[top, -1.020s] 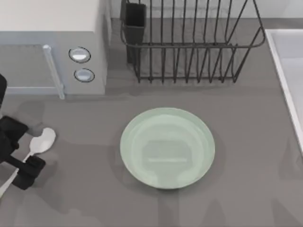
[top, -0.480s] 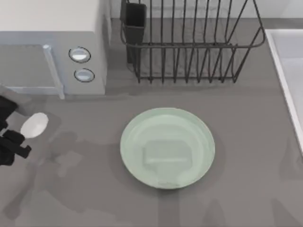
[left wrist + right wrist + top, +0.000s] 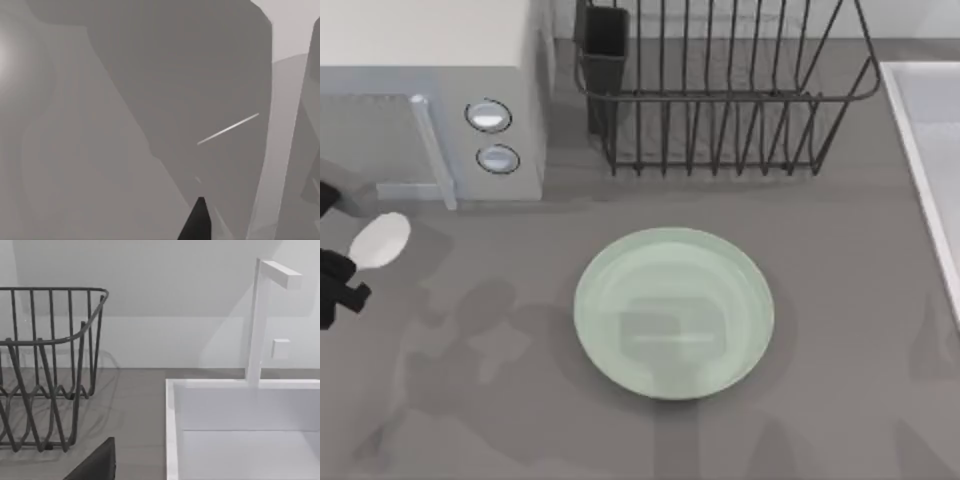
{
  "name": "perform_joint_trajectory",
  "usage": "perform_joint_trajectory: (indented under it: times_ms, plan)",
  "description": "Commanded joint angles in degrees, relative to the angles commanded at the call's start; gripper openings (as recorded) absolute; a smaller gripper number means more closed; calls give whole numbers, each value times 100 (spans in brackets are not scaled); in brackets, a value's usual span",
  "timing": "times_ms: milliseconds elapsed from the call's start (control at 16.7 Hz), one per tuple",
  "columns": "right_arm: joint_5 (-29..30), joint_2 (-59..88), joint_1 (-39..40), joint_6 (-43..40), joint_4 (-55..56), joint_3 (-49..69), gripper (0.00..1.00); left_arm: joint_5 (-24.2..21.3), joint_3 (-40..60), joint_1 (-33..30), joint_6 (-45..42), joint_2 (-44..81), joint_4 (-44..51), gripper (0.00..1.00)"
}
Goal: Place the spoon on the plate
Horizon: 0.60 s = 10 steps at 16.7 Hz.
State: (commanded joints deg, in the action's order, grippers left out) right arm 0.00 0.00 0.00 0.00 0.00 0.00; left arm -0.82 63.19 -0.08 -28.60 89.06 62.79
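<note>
Now the left hand (image 3: 332,285) sits at the bench's left edge, its dark fingers clamped on the spoon (image 3: 378,242), whose white oval bowl juts out from the grip toward the plate side while the handle is hidden under the hand. Compared with a second ago, the change is plain: the spoon then lay flat on the bench near the left edge with the hand closing around its handle, half a second ago it was already off the surface, and at present the bowl has shifted further toward the back of the bench, close to the front of the microwave (image 3: 430,100), with its shadow spread across the grey surface below. I judge this to mean the pick is done and the lift is under way; the carry toward the plate has not begun. The left wrist view gives little beyond grey bench, a dark fingertip (image 3: 197,222) and a thin bright streak I cannot identify. The mint-green plate (image 3: 600,300) rests in the middle of the bench, bare, well apart from the spoon, so the whole crossing from the left edge is left to do. Behind the plate stands the wire dish rack (image 3: 720,90) along the back edge, and the white sink (image 3: 920,130) runs down the right edge. The right hand (image 3: 95,465) is parked off by the sink with the faucet (image 3: 260,315) ahead of it; whether its fingers are apart or together I cannot tell.
</note>
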Motion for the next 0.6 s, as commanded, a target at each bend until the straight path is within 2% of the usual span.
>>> perform_joint_trajectory:
  times_ms: [180,300,420,600]
  plan:
    - [0,0,0,0,0,0,100,14,96,-39,171,77,86,0]
    - [0,0,0,0,0,0,100,43,314,-136,581,256,269,0]
    - [0,0,0,0,0,0,100,85,624,-289,1228,522,518,0]
    - [0,0,0,0,0,0,100,158,1196,-612,2667,1067,980,0]
